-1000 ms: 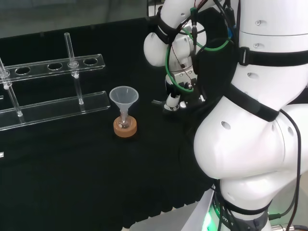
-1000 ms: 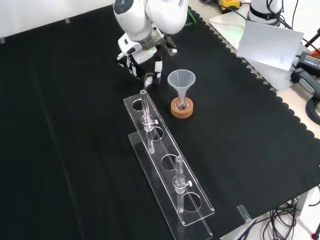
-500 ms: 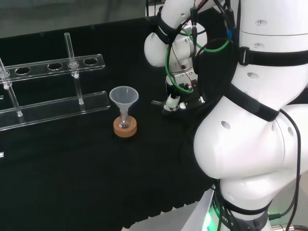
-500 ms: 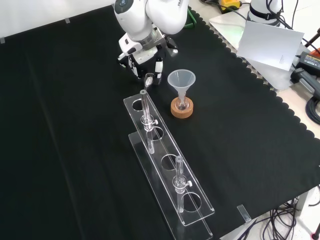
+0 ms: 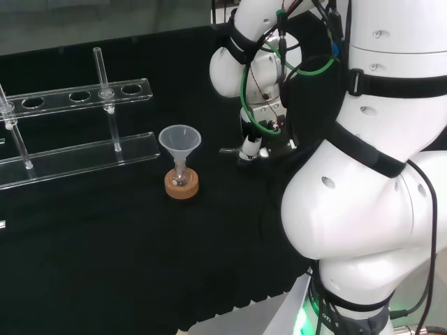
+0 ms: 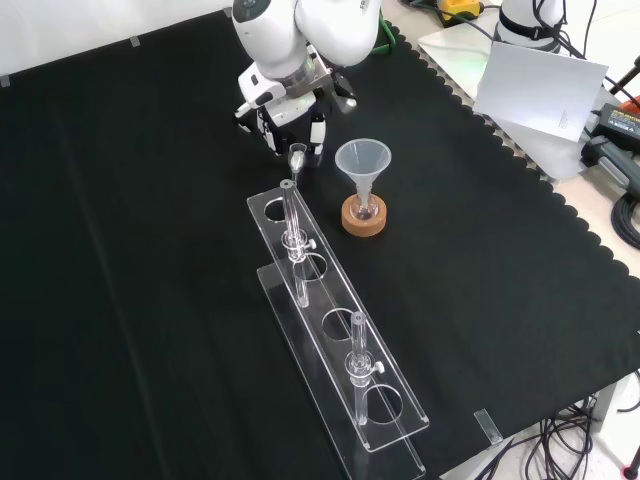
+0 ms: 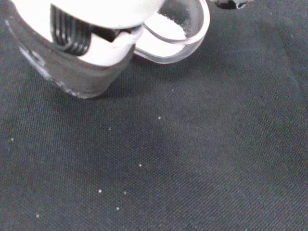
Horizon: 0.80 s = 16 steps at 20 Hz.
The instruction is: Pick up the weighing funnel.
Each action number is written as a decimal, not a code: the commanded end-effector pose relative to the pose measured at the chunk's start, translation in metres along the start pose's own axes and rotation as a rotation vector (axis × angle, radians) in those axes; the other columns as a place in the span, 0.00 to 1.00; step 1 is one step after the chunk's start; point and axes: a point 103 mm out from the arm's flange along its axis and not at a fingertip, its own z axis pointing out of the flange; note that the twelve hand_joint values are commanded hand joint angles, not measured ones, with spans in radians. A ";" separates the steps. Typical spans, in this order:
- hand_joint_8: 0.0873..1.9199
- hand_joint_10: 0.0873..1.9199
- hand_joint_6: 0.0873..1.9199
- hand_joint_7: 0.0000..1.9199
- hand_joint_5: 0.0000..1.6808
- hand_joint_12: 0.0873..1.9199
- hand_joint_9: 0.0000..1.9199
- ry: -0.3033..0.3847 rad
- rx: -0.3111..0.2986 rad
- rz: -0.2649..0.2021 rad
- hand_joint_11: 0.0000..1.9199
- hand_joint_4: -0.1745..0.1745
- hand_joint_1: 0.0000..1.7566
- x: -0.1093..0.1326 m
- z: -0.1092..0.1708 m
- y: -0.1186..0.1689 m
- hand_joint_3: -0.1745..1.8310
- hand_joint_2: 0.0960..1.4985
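The hand (image 6: pixel 285 112) is at the far side of the desk (image 6: pixel 150 250), which has a black cloth on it. Its fingers bend down and pinch the weighing funnel (image 6: pixel 297 153), a small clear piece that hangs at the tips of the fingers, just above the cloth. In the wrist view a white finger (image 7: pixel 96 24) sits on the clear piece, and the round end of the weighing funnel (image 7: pixel 175 31) sticks out beside it with something white inside. I cannot tell what the white stuff is. In the head view the hand (image 5: pixel 250 145) is low over the cloth, to the left of the big white arm. In the front view the funnel (image 6: pixel 362 160) stands near the hand, a little to the right and closer to us. It stands mouth up with its stem in a small flask on a cork ring (image 6: pixel 363 217). The hand is not touching it. A long clear rack (image 6: pixel 340 340) stands closer still, with thin glass tubes (image 6: pixel 292 215) standing up in it.
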 end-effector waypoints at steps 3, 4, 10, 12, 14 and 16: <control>0.00 0.08 0.02 0.91 0.92 0.77 0.62 0.001 -0.003 0.005 0.09 1.00 0.66 0.000 -0.004 -0.001 0.40 0.35; 0.00 0.08 0.02 0.91 0.92 0.77 0.62 0.002 -0.007 0.005 0.09 1.00 0.66 0.001 -0.005 -0.001 0.40 0.35; 0.00 0.08 0.02 0.92 0.92 0.77 0.62 0.004 -0.016 -0.002 0.09 1.00 0.66 0.001 -0.014 -0.003 0.41 0.35; 0.00 0.08 0.02 0.92 0.92 0.77 0.62 0.001 -0.026 -0.005 0.09 1.00 0.66 0.001 -0.018 -0.004 0.41 0.35; 0.00 0.08 0.02 0.92 0.92 0.77 0.62 -0.002 -0.031 -0.006 0.09 1.00 0.66 0.000 -0.022 -0.004 0.41 0.35; 0.00 0.08 0.02 0.92 0.92 0.77 0.62 -0.003 -0.039 -0.004 0.09 1.00 0.66 -0.001 -0.027 -0.005 0.41 0.35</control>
